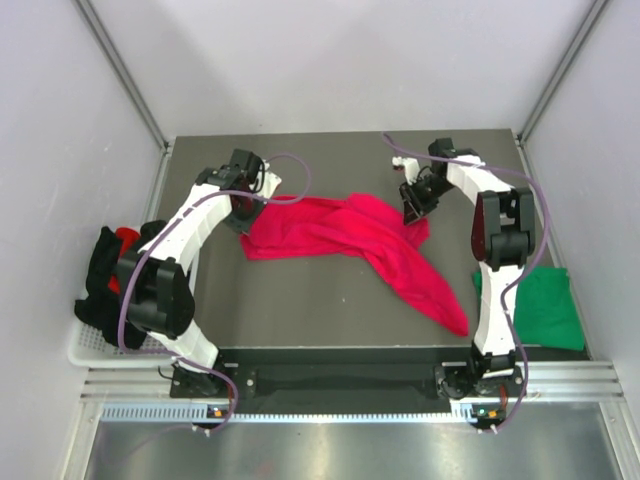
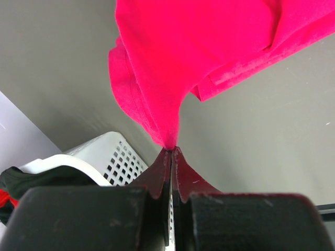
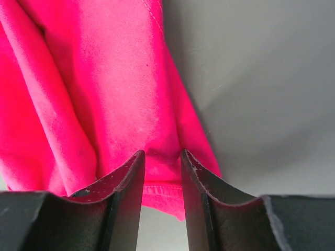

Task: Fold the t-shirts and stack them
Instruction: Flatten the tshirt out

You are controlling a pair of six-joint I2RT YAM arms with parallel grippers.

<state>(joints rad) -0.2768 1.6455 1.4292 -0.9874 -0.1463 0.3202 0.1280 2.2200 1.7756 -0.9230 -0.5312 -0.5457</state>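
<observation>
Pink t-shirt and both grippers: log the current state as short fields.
pink t-shirt: spread crumpled across the table, unfolded
left gripper: shut on the shirt's left edge
right gripper: jaws apart, astride a fold at the shirt's hem; grip unclear
green t-shirt: lying at the table's right side
basket: white, at the left, holding black and red t-shirts

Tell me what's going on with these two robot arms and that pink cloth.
Both arms are working on the crimson-pink t-shirt, spread rumpled across the middle of the table. The left gripper is shut on a pinch of its fabric at one end. The right gripper has its fingers astride the hem at the other end. A dark green t-shirt lies at the table's right edge, and black and red ones sit in a white basket on the left.
</observation>
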